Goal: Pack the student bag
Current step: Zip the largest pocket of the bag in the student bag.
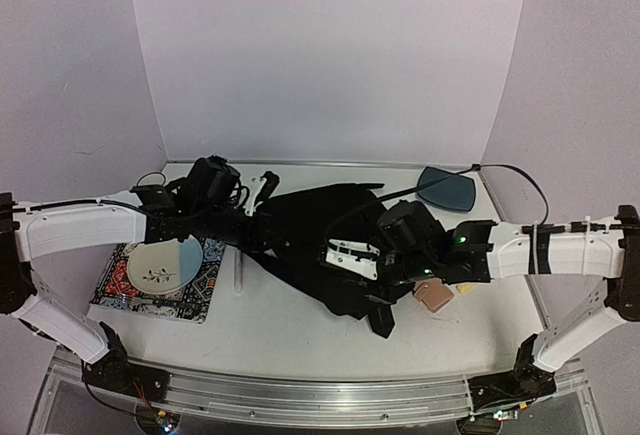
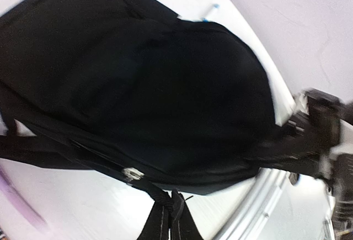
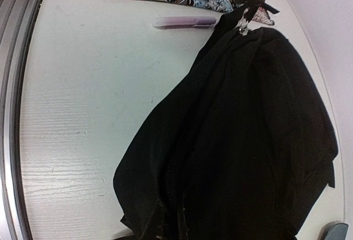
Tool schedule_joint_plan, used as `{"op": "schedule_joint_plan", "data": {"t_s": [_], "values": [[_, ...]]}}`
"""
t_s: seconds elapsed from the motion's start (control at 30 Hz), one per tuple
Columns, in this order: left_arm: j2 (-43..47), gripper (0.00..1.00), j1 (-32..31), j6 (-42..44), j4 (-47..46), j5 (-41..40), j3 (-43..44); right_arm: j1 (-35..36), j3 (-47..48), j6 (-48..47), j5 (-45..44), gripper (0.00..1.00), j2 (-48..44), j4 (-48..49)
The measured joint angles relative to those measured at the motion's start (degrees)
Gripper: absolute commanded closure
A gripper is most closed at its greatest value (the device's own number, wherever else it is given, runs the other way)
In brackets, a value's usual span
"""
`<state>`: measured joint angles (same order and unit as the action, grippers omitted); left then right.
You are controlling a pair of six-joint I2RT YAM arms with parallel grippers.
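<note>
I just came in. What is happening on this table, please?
A black backpack lies on the table, handled from both ends. The left tool is shut on its edge near a zipper pull. The right tool is shut too, low over the other end; whether it pinches fabric is hidden. A purple pen and a plate lie beside the bag, not packed.

This is a robotics lab test cell. Plain pale panels [image 1: 330,55] box in a white wood-grain surface [image 1: 290,325] on three sides. An aluminium rail [image 1: 320,395] runs along its near edge. The left arm [image 1: 80,230] and right arm [image 1: 570,250] are bolted there, and a loose black cable [image 1: 525,180] trails behind.
</note>
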<state>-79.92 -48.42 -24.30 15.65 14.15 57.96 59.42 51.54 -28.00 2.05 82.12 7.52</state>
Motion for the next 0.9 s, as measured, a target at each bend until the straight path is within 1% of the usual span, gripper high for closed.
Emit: {"op": "schedule_joint_plan", "data": {"t_s": [0.07, 0.17, 0.23, 0.33, 0.4, 0.47, 0.6, 0.7, 0.77, 0.9], "values": [[0.23, 1.00, -1.34, -0.35, 0.25, 1.54, 0.06, -0.06, 0.64, 0.71, -0.28, 1.00, 2.15, -0.17], [0.74, 1.00, -1.54, -1.00, 1.18, 2.30, 0.06, -0.26, 1.03, 1.45, -1.28, 1.00, 3.24, -0.32], [1.89, 1.00, -1.36, -1.20, 1.95, 0.78, 0.01, -0.38, 1.38, 1.77, -1.98, 1.00, 3.24, -0.29], [4.19, 1.00, -1.00, -1.33, 3.43, -3.85, -0.11, -0.63, 1.63, 2.02, -2.94, 1.00, 2.74, 0.21], [5.36, 1.00, 0.09, -1.53, 4.99, -6.75, -0.14, -0.79, 1.53, 2.06, -3.13, 1.00, 1.75, 0.67], [5.78, 1.00, 2.52, -1.91, 5.80, -8.17, -0.42, -0.84, 1.16, 2.03, -3.17, 1.00, 0.01, 2.05], [5.60, 1.00, 6.80, -2.22, 5.89, -8.51, -0.89, -0.89, -0.74, 1.87, -2.86, 1.00, -3.68, 5.64], [4.74, 1.00, 7.34, -1.83, 5.31, -8.11, -0.86, -0.90, -2.40, 1.94, -2.55, 1.00, -5.44, 6.93], [3.48, 1.00, 7.69, -1.38, 5.22, -7.71, -0.69, -0.98, -3.10, 2.33, -2.00, 0.98, -5.92, 5.71], [2.24, 1.00, 10.56, -1.42, 3.23, -6.47, -0.63, -1.27, -3.55, 3.76, -0.36, 0.97, -6.00, -0.96]]}}
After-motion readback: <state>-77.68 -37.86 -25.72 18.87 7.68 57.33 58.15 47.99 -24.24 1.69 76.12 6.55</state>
